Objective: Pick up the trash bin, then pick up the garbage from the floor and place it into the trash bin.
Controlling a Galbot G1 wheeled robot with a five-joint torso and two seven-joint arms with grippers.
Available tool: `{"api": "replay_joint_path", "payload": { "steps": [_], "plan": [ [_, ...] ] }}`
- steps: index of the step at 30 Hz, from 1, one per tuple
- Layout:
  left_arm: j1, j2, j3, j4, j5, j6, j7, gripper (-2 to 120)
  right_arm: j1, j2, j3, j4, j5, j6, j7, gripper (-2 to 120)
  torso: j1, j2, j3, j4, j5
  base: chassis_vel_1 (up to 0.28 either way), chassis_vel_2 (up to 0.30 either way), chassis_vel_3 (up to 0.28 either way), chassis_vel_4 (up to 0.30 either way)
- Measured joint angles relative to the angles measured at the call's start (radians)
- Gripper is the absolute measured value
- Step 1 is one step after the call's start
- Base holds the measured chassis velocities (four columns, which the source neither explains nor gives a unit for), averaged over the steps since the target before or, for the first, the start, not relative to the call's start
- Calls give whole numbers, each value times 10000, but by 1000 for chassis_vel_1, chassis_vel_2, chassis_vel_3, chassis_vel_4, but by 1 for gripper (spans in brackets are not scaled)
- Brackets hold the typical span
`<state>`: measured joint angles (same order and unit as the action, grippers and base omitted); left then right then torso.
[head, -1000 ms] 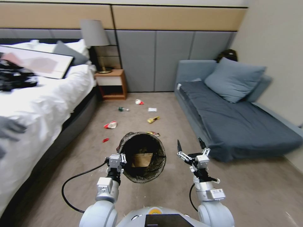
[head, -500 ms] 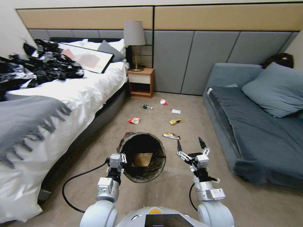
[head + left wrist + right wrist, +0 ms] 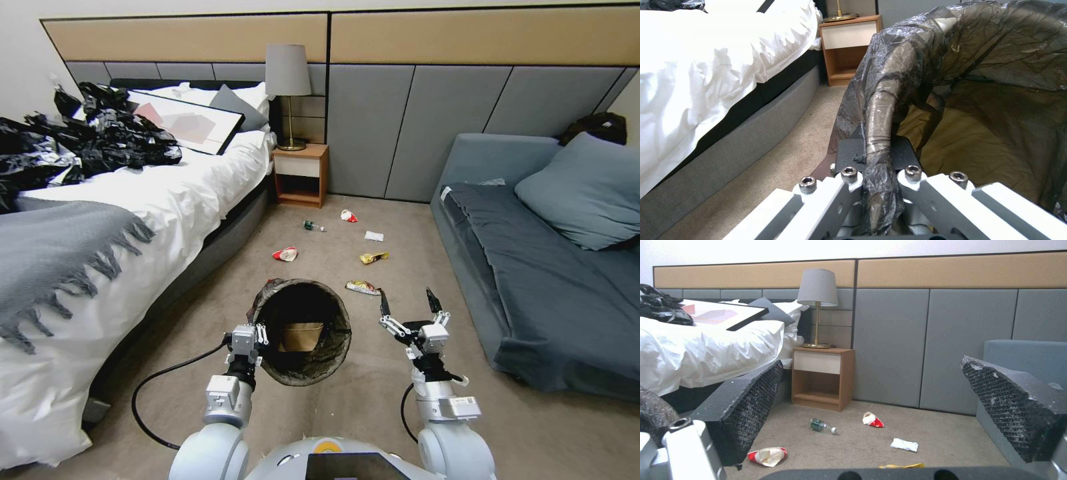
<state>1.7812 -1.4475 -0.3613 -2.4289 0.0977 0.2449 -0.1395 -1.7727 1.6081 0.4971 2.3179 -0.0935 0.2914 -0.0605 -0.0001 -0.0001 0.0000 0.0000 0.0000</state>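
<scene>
Bin [image 3: 303, 333], round w/ crinkled black liner and brown paper inside, hangs lower centre, left gripper [image 3: 256, 335] pinching its rim. Right gripper [image 3: 408, 303] spread wide beside it. Litter [image 3: 285, 254] scattered mid-frame on carpet beyond.

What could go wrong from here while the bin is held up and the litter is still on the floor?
1. The left gripper pinches the trash bin by one rim edge through the slick bag; it may slip or tilt.
2. Brown paper inside could spill if the bin tips.
3. The open right gripper hovers near the yellow packet; its neighbour, the sofa, limits reaching room.
</scene>
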Motion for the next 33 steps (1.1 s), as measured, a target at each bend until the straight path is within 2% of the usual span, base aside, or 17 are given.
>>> {"api": "replay_joint_path", "payload": {
  "steps": [20,33],
  "plan": [
    [-12,34,2,-13,0,-15,18,1,20,0,6,-31,71,-3,-74,100,0,0,-1,0,0,-6,10,8,-6],
    [-17,30,-4,-25,0,-29,36,1,22,0,6,-32,71,1,-89,100,1,0,1,0,0,-153,147,158,-146]
  ]
}}
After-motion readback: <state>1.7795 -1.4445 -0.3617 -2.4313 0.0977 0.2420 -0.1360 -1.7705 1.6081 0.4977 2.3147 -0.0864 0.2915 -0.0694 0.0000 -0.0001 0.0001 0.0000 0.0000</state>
